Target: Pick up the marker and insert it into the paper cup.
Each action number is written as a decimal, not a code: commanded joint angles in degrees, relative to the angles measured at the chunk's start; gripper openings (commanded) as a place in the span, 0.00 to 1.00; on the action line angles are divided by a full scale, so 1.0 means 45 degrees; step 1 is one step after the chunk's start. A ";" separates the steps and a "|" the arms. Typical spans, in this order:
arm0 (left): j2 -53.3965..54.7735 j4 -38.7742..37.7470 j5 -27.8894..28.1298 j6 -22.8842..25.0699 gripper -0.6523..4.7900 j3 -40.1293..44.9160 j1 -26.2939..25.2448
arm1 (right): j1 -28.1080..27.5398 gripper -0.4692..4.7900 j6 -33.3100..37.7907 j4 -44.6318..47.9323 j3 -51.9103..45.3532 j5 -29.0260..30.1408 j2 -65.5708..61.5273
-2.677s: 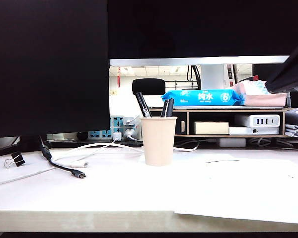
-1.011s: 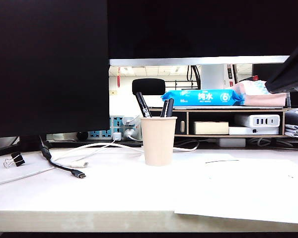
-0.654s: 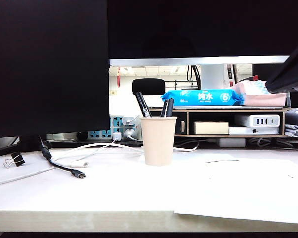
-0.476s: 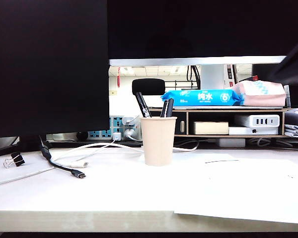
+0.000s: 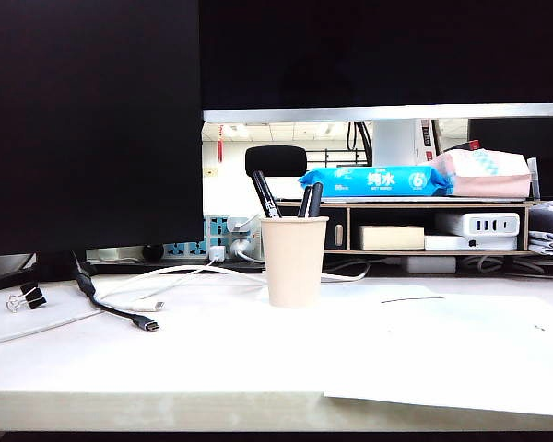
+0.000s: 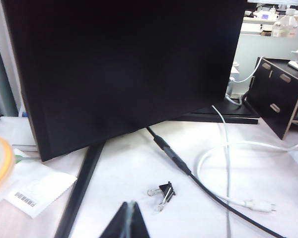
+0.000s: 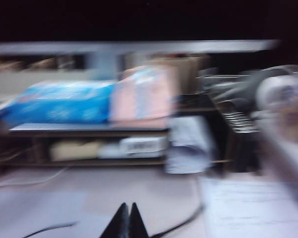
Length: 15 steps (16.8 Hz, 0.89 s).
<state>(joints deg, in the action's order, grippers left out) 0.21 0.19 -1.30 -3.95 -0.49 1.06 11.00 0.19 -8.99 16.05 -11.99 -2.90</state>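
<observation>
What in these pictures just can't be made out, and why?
- Lower parts of the marker and the two other pens: exterior view, hidden inside the paper cup.
- Small lettering on the marker: exterior view, too small to read.
- Shelf contents: right wrist view, motion blur smears everything.
- Left gripper and right gripper: only the closed tips show, cut off by the wrist pictures' edges; neither appears in the exterior view.

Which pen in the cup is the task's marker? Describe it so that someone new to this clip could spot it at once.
Find the tan paper cup standing mid-table in front of the wooden shelf. Three black pens poke out of it. The marker is the one leaning to the exterior view's left, apart from the other two pens, and it alone shows white lettering near the rim.
</observation>
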 commanded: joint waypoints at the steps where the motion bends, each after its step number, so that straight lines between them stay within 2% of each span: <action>1: 0.0000 0.0126 0.0000 -0.0029 0.11 -0.0010 0.0000 | -0.1025 0.09 -0.0039 0.0573 -0.0510 0.0073 0.0194; 7: 0.0000 0.0126 0.0000 -0.0029 0.11 -0.0010 0.0000 | -0.1778 0.09 0.0408 0.1637 -0.2448 0.0491 0.0602; 15: 0.0000 0.0126 0.0000 -0.0029 0.11 -0.0010 0.0000 | -0.2011 0.09 0.0384 0.1778 -0.3220 0.0685 0.0607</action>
<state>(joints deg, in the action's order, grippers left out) 0.21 0.21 -1.30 -3.95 -0.47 1.06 2.42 1.87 -2.00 1.39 -8.93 -0.19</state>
